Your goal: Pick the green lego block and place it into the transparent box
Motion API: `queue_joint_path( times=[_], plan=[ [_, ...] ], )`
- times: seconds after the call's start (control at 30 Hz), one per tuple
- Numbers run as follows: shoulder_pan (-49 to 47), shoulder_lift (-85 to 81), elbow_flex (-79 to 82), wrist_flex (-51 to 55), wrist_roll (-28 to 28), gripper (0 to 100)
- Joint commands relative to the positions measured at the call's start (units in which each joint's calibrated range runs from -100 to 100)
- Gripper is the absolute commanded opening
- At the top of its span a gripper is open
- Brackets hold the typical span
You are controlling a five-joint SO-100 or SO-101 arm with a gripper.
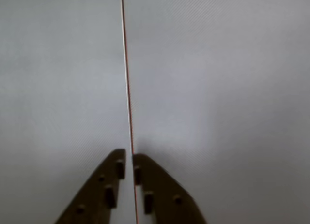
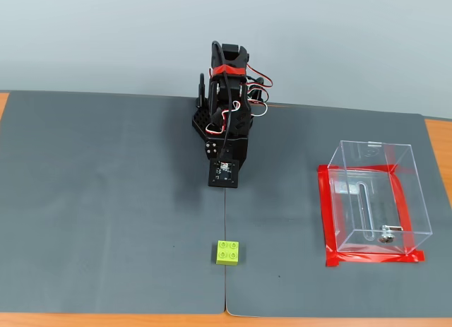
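Lime-green plastic, square with four round studs: the green lego block (image 2: 227, 252) sits untouched on the worktop (image 2: 106, 200), a grey matte mat, on its centre seam. My end effector (image 1: 129, 158) is beyond the block on the same seam, arm folded, its dark ridged fingers nearly together and holding nothing. To the block's right in the fixed view stands the transparent box (image 2: 374, 196), thin clear walls, framed by red tape (image 2: 326, 217), empty. I judge nothing done yet; picking and placing remain.

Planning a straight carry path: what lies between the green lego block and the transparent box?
In the fixed view, only bare grey mat separates the green lego block from the transparent box, then the red tape bordering the box.
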Motion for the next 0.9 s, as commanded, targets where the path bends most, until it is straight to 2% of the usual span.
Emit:
queue_joint_path(
  times=[0.0, 0.87],
  plan=[
    [0.0, 0.0, -3.8, 0.3, 0.1, 2],
    [-0.2, 0.0, -3.8, 0.3, 0.1, 2]
  ],
)
